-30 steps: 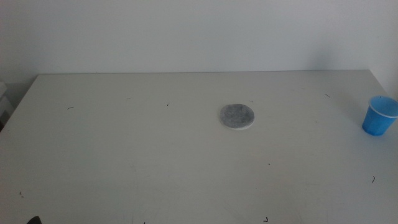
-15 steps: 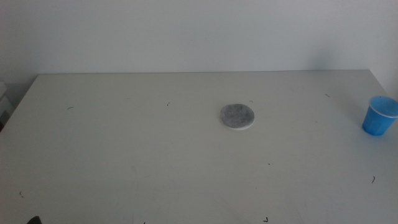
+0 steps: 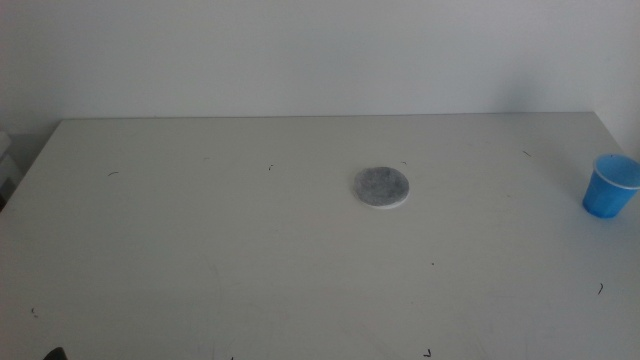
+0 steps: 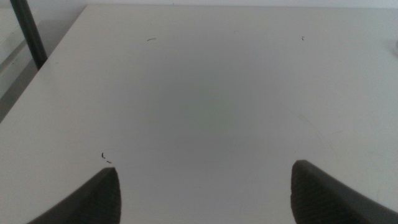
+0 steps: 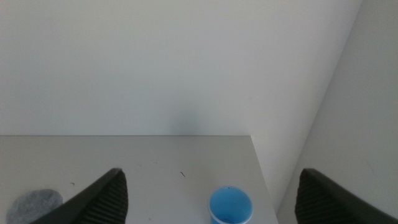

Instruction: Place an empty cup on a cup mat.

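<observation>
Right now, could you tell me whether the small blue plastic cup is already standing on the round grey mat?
No, the small blue plastic cup stands near the table's right edge, well apart from the round grey mat.

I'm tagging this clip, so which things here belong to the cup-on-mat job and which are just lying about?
Job:
cup, upright near the table's right edge
mat, bare, mid-table
right hand, open, facing the cup
left hand, open, waiting over bare table

Lying about:
nothing but the table itself
</observation>
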Action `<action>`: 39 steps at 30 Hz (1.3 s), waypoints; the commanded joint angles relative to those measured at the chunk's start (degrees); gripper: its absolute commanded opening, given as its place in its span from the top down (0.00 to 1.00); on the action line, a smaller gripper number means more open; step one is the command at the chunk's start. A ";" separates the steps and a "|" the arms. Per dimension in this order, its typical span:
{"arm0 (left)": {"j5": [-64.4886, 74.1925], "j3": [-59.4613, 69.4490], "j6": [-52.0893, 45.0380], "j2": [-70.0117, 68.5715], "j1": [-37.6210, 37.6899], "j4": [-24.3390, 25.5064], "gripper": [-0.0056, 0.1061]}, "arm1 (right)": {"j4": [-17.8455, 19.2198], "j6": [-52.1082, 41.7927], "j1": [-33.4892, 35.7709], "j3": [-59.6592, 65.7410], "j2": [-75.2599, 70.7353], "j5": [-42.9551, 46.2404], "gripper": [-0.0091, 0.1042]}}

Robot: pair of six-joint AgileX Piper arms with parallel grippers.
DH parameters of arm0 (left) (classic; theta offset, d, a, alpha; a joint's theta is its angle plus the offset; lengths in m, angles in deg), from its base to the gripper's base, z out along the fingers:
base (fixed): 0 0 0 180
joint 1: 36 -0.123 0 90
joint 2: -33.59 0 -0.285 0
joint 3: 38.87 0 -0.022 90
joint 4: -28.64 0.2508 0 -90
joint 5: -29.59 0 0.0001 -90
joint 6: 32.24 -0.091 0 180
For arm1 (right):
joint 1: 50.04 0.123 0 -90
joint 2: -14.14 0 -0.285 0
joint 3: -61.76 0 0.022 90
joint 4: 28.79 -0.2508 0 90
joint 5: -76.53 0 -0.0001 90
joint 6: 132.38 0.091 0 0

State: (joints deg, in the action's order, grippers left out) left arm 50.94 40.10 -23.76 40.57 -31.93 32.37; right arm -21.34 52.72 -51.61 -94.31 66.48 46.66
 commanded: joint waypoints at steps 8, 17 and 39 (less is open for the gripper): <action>-3.84 -0.34 0.62 -0.18 -0.06 0.02 0.01 | 0.92 -1.53 0.05 -22.07 14.26 -14.33 0.25; -3.84 -0.34 0.62 -0.18 -0.06 0.02 0.01 | -2.66 -7.42 -4.58 -40.28 30.28 -27.45 0.25; -3.84 -0.34 0.62 -0.18 -0.06 0.02 0.01 | -15.65 -11.46 -17.46 -46.14 57.65 -24.31 0.25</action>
State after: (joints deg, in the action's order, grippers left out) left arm 50.94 40.10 -23.76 40.57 -31.93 32.37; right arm -36.82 41.87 -68.60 -138.58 126.09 18.65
